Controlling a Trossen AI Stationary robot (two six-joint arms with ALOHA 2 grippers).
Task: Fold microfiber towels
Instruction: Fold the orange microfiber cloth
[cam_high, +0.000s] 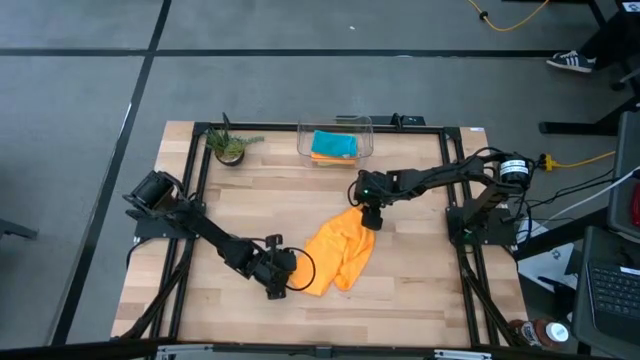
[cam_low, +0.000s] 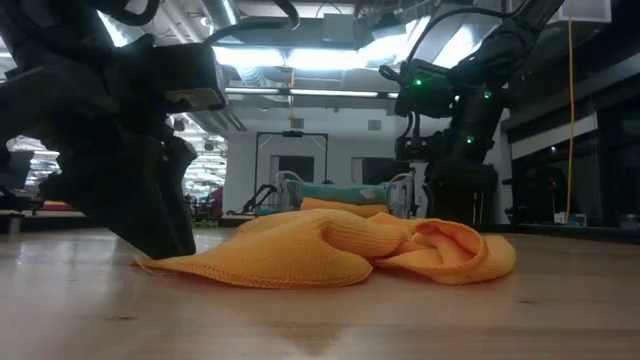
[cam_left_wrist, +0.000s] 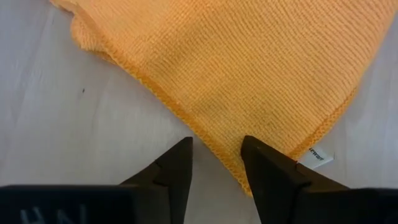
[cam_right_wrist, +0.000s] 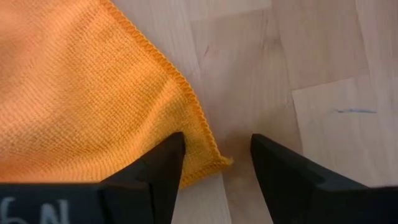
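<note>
Lying crumpled mid-table, my orange towel (cam_high: 338, 257), ribbed weave, stitched hem, small white tag, my left gripper (cam_left_wrist: 216, 163) spread astride its near edge, my right gripper (cam_right_wrist: 217, 163) spread over its far corner.

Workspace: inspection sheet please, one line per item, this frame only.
Surface: wooden table in a black frame.
Job's things: crumpled orange towel at mid-table; teal towel over an orange one in the clear bin at the far edge.
Clutter: small potted plant at the far left corner.
Grippers: left gripper open, fingers astride the orange towel's hem near its label; right gripper open, astride another corner of it.
Cables: yellow cable right of the table, another on the floor beyond.
Surroundings: grey floor, a shoe at the upper right, a laptop at right.
</note>
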